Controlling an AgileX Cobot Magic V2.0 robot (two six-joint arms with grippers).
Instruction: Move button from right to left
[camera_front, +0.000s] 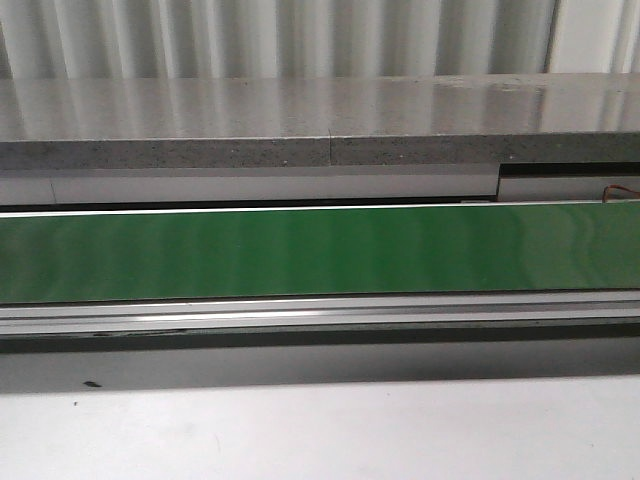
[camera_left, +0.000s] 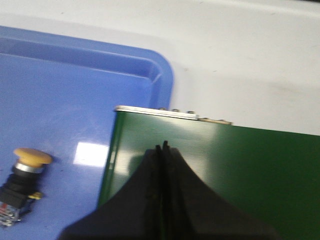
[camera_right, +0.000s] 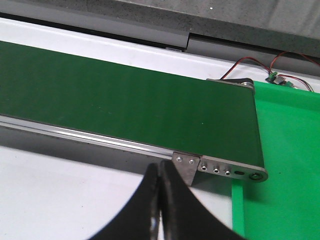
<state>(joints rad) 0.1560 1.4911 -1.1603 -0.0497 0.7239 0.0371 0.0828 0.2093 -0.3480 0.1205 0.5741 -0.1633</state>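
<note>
A button (camera_left: 22, 180) with a yellow-orange cap and dark body lies on its side in the blue tray (camera_left: 85, 85), seen only in the left wrist view. My left gripper (camera_left: 162, 146) is shut and empty, hovering over the end of the green conveyor belt (camera_left: 240, 165), a short way from the button. My right gripper (camera_right: 161, 164) is shut and empty over the white table, just in front of the belt's other end (camera_right: 150, 110). Neither gripper shows in the front view. No button shows on the belt there (camera_front: 320, 250).
A green tray (camera_right: 285, 150) sits past the belt's end in the right wrist view, with red and black wires (camera_right: 260, 62) behind it. A metal bracket (camera_right: 186, 162) on the belt frame is close to my right fingertips. A grey stone ledge (camera_front: 320, 125) runs behind the belt.
</note>
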